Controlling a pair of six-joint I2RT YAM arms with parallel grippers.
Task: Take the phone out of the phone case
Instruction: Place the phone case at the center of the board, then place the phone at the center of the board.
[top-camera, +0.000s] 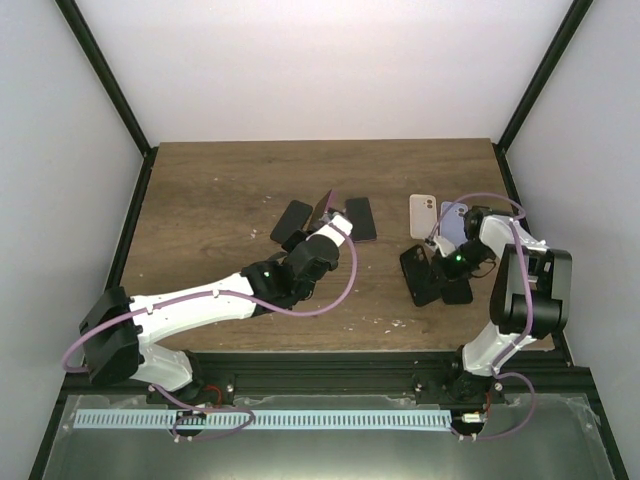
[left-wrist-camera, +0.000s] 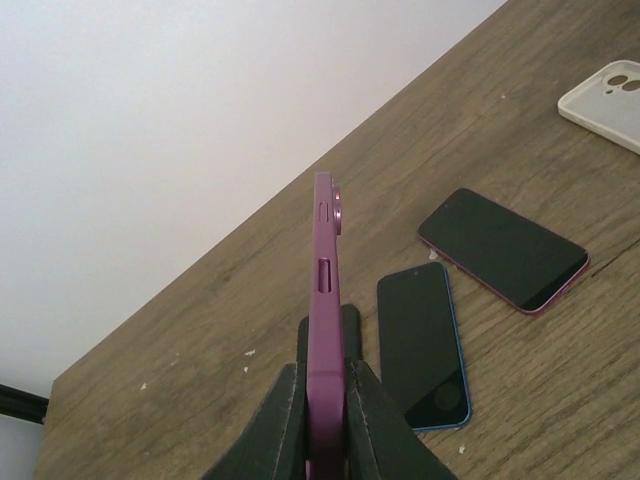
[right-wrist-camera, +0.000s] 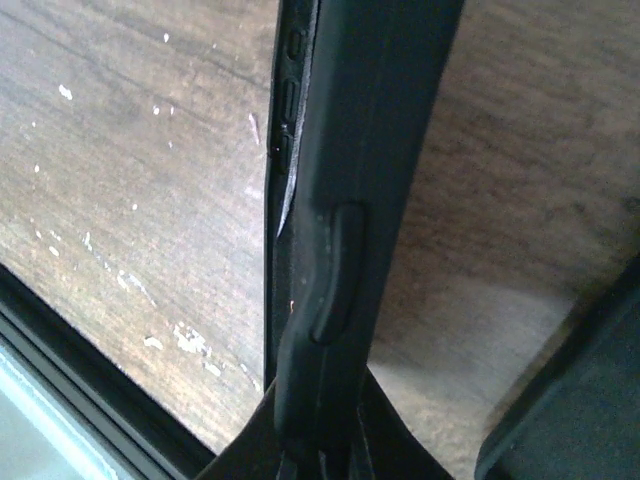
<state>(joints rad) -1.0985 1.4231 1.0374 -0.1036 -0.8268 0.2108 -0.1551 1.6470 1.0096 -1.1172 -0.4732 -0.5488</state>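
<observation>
left gripper (left-wrist-camera: 325, 370) pinches purple phone (left-wrist-camera: 323, 270), right gripper (right-wrist-camera: 320, 452) black phone case (right-wrist-camera: 375, 140)

A robot test lab: a wood-topped bench (top-camera: 200, 190) boxed in by plain white walls (top-camera: 320, 60) and black frame posts (top-camera: 100, 70), two cabled robot arms (top-camera: 200, 305) bolted to a rail (top-camera: 330, 378) at its near edge, phones (top-camera: 360, 217) spread out on it.

Tools: two, left tool (top-camera: 326, 224) and right tool (top-camera: 441, 263).
Bare phones, lying flat: two, blue-edged phone (left-wrist-camera: 422, 345) and pink-edged phone (left-wrist-camera: 503, 250).
Purple bare phone (left-wrist-camera: 325, 330): one.
Black phone case (right-wrist-camera: 350, 150): one.
White case (left-wrist-camera: 603, 100): one.
Lavender piece (top-camera: 453, 222): one, kind unclear.
Black piece (top-camera: 458, 292): one, kind unclear.
</observation>
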